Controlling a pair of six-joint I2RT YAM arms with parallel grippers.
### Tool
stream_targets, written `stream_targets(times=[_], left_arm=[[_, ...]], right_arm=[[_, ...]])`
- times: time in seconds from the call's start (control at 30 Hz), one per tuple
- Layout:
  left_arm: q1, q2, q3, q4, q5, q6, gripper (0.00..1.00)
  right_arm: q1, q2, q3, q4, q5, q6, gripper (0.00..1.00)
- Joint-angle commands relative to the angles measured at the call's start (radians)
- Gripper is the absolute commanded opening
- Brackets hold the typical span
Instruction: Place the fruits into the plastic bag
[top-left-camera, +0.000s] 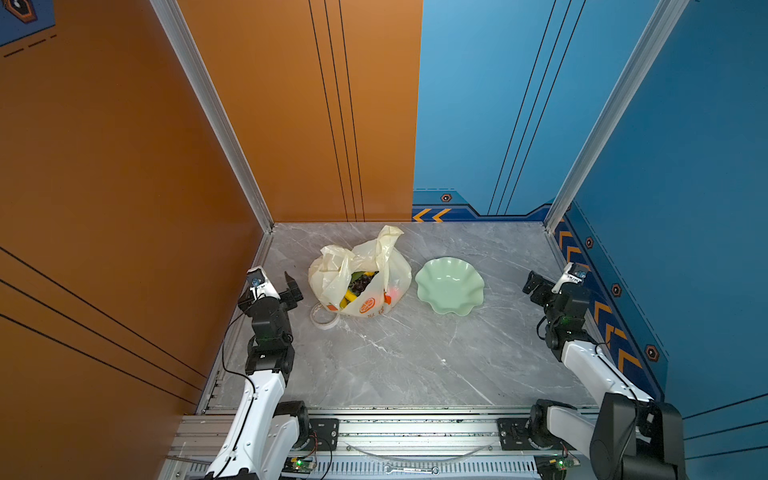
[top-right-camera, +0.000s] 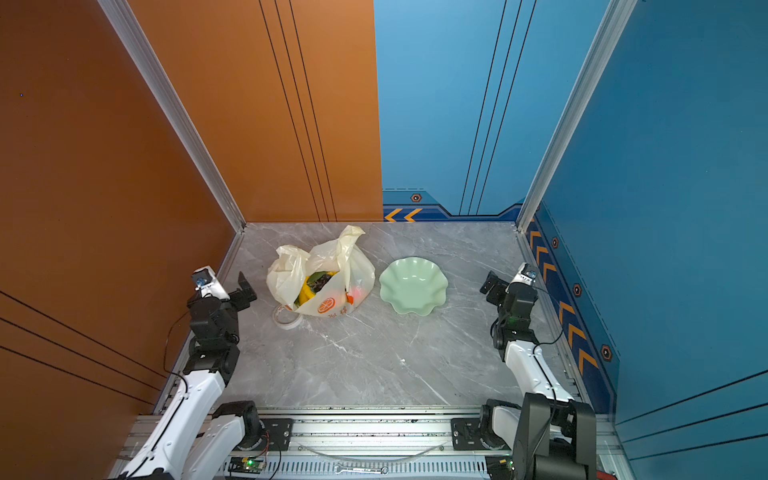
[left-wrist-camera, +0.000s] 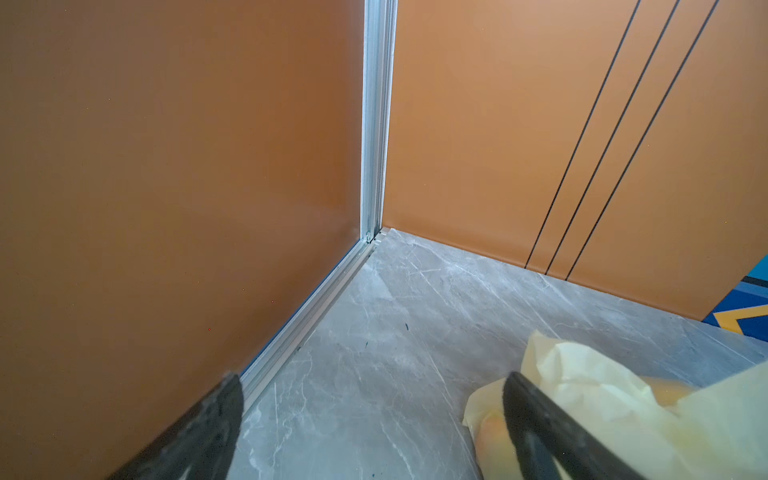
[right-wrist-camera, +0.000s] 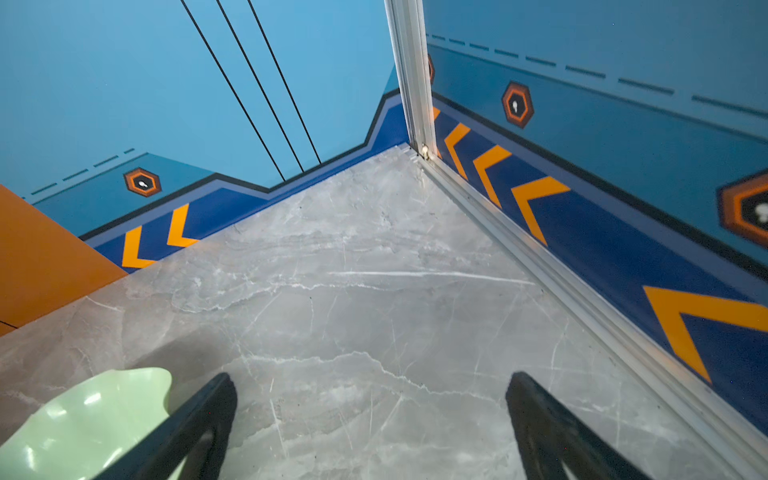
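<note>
Looking down on a grey marble tabletop (top-left-camera: 395, 361) walled in orange and blue, I hold my left gripper (top-left-camera: 293, 286) at the table's left edge, its two black fingers spread wide with nothing between them; my left wrist view shows the same gap over bare marble, with one finger (left-wrist-camera: 540, 419) just in front of crinkled cream plastic. Just right of that gripper a white tape roll (top-left-camera: 327, 326) lies flat, tucked against the near left corner of the plastic bag (top-left-camera: 332, 270). The bag sits left of centre toward the back, mouth open upward, handles flopped loose, an orange-slice print on its near side. The fruits (top-left-camera: 359, 284) are inside it: dark purple grapes on top, yellow banana beside them, something red glowing through the thin wall. Close to the bag's right, but apart from it, stands a pale green wavy-edged dish (top-left-camera: 449, 286). At the far right edge my right gripper (top-left-camera: 534, 286) is also spread wide, gripping nothing.
</note>
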Motion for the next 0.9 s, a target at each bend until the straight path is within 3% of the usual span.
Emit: stream_targets(times=[0.0, 0.6, 0.87], left_arm=[[0.008, -0.012, -0.036, 0.008, -0.007, -0.042, 0.98], [0.004, 0.008, -0.127, 0.038, 0.051, -0.031, 0.98], [-0.014, 0.129, -0.162, 0.157, 0.055, -0.031, 0.98]], right_arm=[[-0.004, 0.038, -0.046, 0.108, -0.003, 0.021, 1.0], [0.019, 0.231, -0.075, 0.297, -0.041, -0.021, 1.0], [0.028, 0.255, -0.071, 0.32, -0.062, -0.044, 1.0]])
